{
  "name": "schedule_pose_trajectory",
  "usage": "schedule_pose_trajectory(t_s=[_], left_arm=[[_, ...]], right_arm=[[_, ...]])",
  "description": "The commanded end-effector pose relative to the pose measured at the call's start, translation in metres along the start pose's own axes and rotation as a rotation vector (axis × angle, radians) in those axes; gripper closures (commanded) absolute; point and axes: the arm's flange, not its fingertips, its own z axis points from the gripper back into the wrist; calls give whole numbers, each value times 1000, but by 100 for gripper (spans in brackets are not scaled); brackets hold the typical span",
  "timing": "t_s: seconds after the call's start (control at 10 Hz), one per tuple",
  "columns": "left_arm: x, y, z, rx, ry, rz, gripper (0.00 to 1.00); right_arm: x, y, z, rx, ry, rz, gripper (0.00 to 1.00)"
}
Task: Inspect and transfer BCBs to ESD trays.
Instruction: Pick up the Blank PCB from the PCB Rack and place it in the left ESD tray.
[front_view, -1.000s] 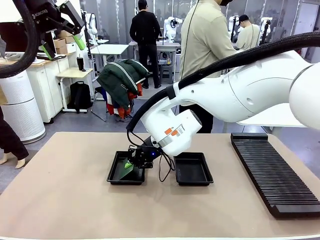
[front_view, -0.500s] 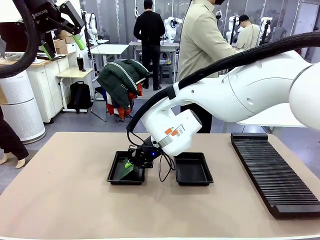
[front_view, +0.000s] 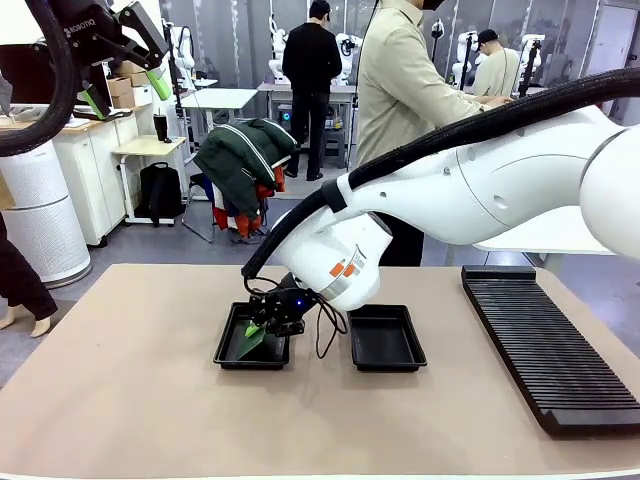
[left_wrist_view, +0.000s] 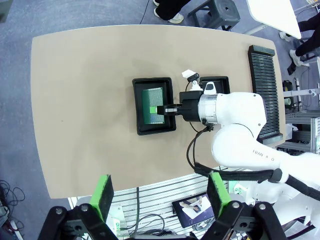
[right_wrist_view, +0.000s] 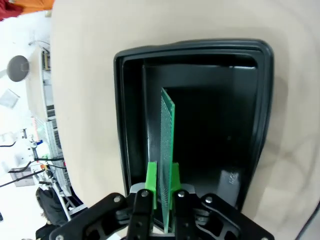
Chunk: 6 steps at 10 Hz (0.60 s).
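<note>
1. Right gripper (right_wrist_view: 163, 172) is narrow, with green pads on both faces of the BCB (right_wrist_view: 167, 130). It sits slightly further left than a second ago, and the board is in the same left ESD tray (front_view: 222, 352).
2. BCB stands on edge, close along one long tray wall, with wide bare floor on its other side. Second ESD tray (front_view: 388, 362) is just beside, and the slotted rack (front_view: 545, 350) is well apart.
3. Count: one BCB, two trays, one rack.
4. Left gripper (front_view: 127, 92) is raised, jaws wide.
</note>
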Motion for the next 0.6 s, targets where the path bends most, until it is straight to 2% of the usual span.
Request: schedule_pose_trajectory(t_s=[0.0,0.1,0.2,0.3,0.4,0.5], left_arm=[[-1,1,-1,0,2,2,0],[-1,1,-1,0,2,2,0],[-1,1,-1,0,2,2,0],[-1,1,-1,0,2,2,0],[-1,1,-1,0,2,2,0],[-1,1,-1,0,2,2,0]], right_arm=[[2,19,4,-53,-6,-9,79],[2,25,7,-83,-6,-5,78],[3,32,9,-108,-9,2,69],[4,38,11,-136,-3,7,68],[5,44,13,-177,8,3,58],[6,51,16,-223,17,4,58]])
